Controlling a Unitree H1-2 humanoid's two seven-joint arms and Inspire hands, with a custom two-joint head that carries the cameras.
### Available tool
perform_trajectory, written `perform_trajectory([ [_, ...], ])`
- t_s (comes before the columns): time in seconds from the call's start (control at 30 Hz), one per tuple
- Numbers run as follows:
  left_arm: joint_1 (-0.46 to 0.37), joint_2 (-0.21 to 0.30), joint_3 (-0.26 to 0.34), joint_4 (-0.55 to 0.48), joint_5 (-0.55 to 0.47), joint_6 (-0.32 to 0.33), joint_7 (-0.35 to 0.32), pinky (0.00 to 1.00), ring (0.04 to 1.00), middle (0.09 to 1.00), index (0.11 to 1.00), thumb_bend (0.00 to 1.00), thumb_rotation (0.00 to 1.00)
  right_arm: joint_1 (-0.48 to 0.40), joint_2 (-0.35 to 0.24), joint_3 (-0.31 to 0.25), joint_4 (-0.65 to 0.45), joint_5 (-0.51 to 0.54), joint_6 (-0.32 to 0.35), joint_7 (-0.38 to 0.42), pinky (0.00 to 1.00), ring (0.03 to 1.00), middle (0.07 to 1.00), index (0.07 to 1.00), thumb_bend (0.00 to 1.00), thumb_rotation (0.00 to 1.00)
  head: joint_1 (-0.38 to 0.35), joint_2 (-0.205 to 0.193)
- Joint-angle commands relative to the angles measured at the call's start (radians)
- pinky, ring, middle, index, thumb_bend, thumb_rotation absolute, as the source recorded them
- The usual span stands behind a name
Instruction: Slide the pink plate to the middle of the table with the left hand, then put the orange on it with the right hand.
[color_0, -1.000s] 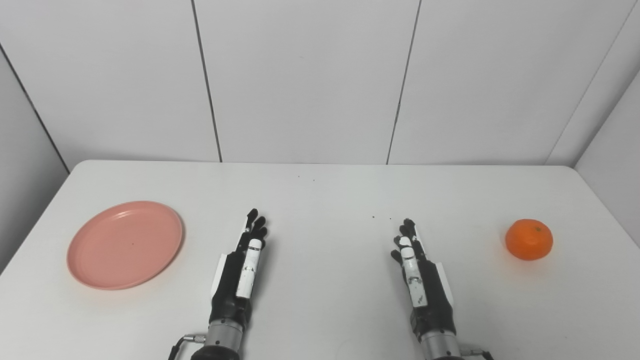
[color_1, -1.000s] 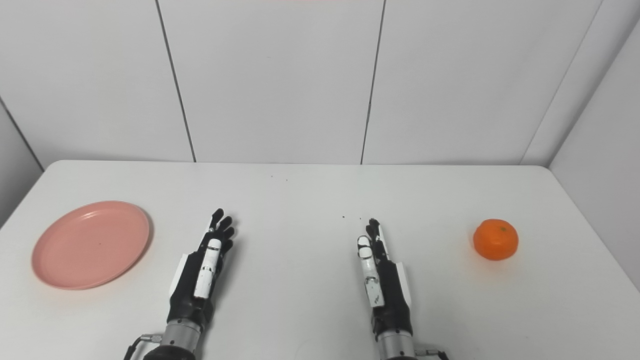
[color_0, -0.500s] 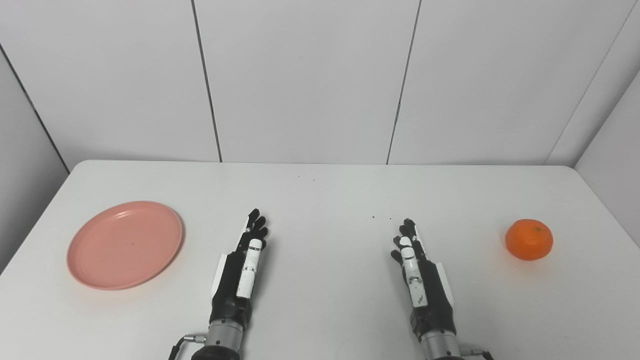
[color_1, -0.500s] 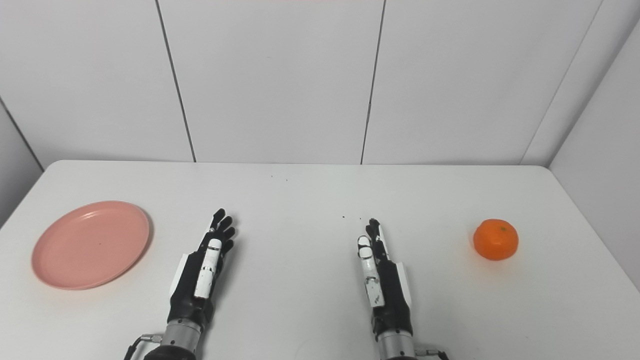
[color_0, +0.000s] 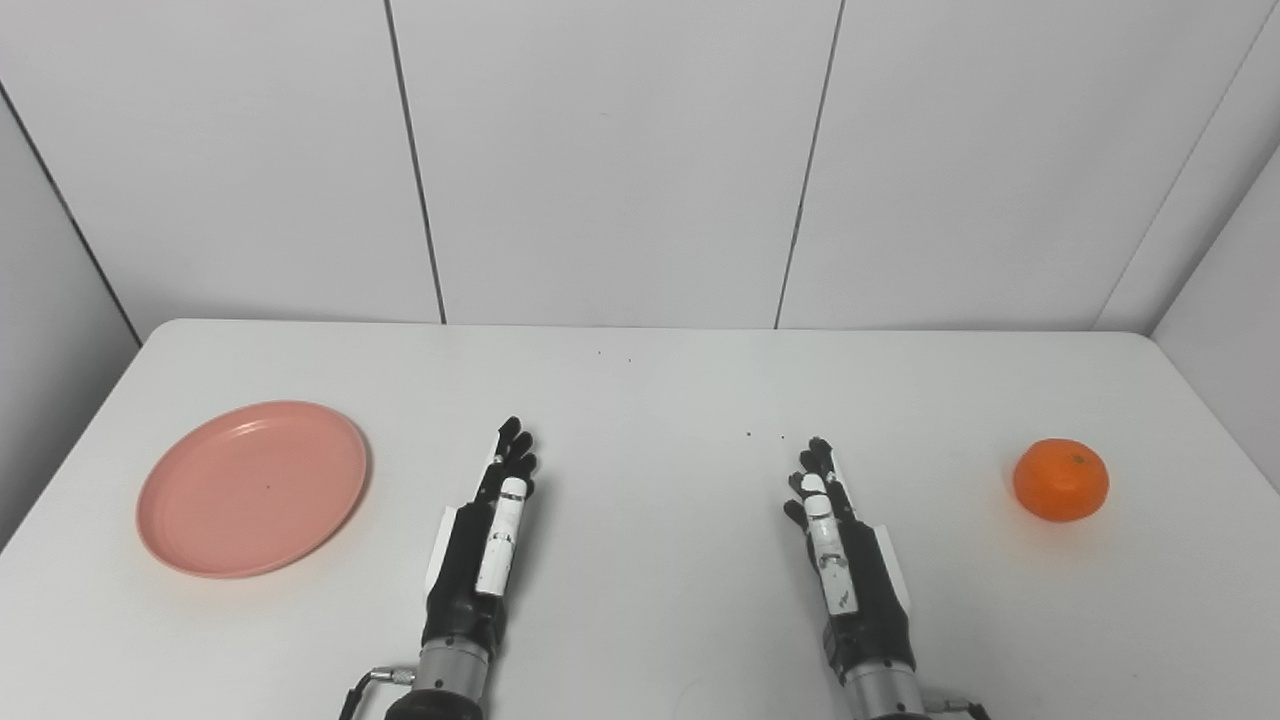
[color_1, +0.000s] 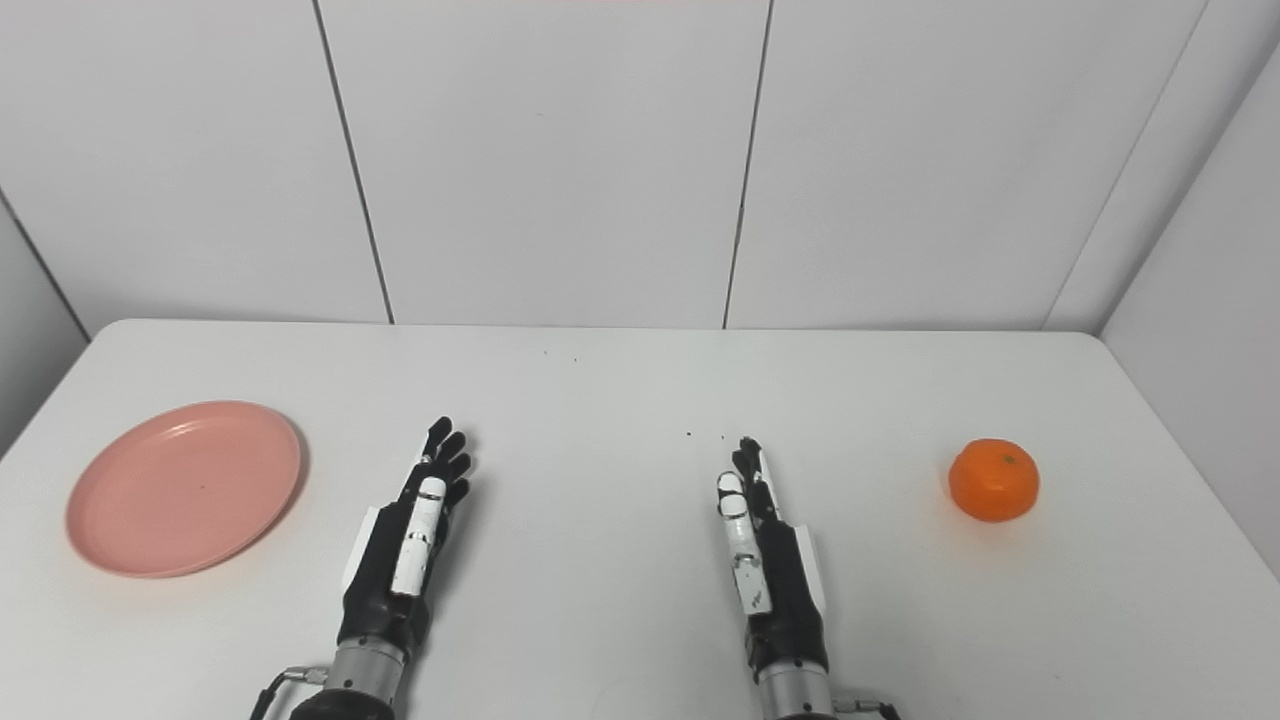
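A round pink plate (color_0: 252, 488) lies flat on the white table (color_0: 640, 390) at its left side, with nothing on it. An orange (color_0: 1060, 480) rests on the table at the far right. My left hand (color_0: 480, 550) is near the front, a little right of the plate and apart from it, open with fingers stretched forward, edge-on to the table. My right hand (color_0: 845, 565) mirrors it on the other side, open and holding nothing, well left of the orange.
White panelled walls stand close behind the table and angle in at both sides. A few small dark specks (color_0: 762, 436) dot the table surface between the hands.
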Motion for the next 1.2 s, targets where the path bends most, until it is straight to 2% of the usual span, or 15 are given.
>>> perform_trajectory([
  [0.0,-0.020,-0.032,-0.027,0.004,0.021,-0.013,0.006,0.97,0.974,0.978,0.959,0.34,1.00,-0.013,-0.017,-0.012,-0.017,0.026,-0.045,0.022,0.98,0.967,0.984,0.991,0.23,1.00,0.045,-0.008],
  [0.03,-0.020,-0.036,-0.030,0.007,0.024,-0.014,0.009,0.96,0.972,0.975,0.957,0.33,1.00,-0.012,-0.023,-0.015,-0.017,0.035,-0.050,0.030,0.99,0.974,0.991,0.997,0.22,1.00,0.045,-0.008],
  [0.07,-0.020,-0.045,-0.034,0.010,0.028,-0.010,0.014,0.96,0.968,0.972,0.954,0.33,1.00,-0.012,-0.033,-0.019,-0.015,0.043,-0.057,0.040,0.99,0.976,0.994,0.999,0.21,1.00,0.081,-0.015],
  [0.23,-0.028,-0.080,-0.052,0.045,0.056,-0.019,0.046,0.94,0.958,0.964,0.948,0.32,0.99,-0.011,-0.074,-0.034,0.000,0.081,-0.087,0.078,0.99,0.973,0.993,1.000,0.22,1.00,0.170,-0.035],
  [0.33,-0.036,-0.091,-0.062,0.067,0.074,-0.017,0.059,0.96,0.977,0.981,0.966,0.35,1.00,-0.014,-0.092,-0.042,0.016,0.104,-0.108,0.095,1.00,0.974,0.991,0.998,0.23,1.00,0.199,-0.043],
  [0.5,-0.045,-0.103,-0.075,0.092,0.093,-0.015,0.068,0.96,0.981,0.983,0.964,0.38,1.00,-0.016,-0.115,-0.048,0.014,0.131,-0.097,0.122,1.00,0.979,0.992,0.997,0.24,1.00,0.251,-0.056],
  [1.0,-0.054,-0.094,-0.078,0.100,0.106,-0.027,0.069,0.95,0.973,0.972,0.962,0.42,1.00,-0.019,-0.117,-0.044,-0.001,0.132,-0.074,0.131,0.99,0.963,0.974,0.978,0.20,1.00,0.240,-0.059],
  [1.17,-0.060,-0.084,-0.076,0.088,0.101,-0.003,0.057,0.95,0.973,0.972,0.967,0.38,1.00,-0.024,-0.117,-0.040,0.012,0.122,-0.078,0.133,0.99,0.974,0.980,0.985,0.18,1.00,0.241,-0.066],
])
